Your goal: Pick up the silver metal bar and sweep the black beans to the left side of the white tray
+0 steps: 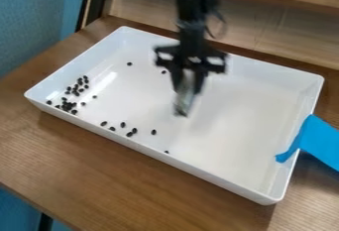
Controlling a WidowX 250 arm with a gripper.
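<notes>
Camera view — black bits (68, 106) in tray (165, 157), claw (187, 90) over.

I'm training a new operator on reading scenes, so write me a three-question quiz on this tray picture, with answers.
1. Multiple choice. What does the claw hang over?
A) The folded cloth
B) The white tray
C) The blue strip

2. True or false? Most of the small dark pieces lie near the tray's left end in the picture, away from the blue strip.

3. Fill in the blank: the tray rests on a brown ______ surface.

Key: 1. B; 2. True; 3. wooden
</notes>
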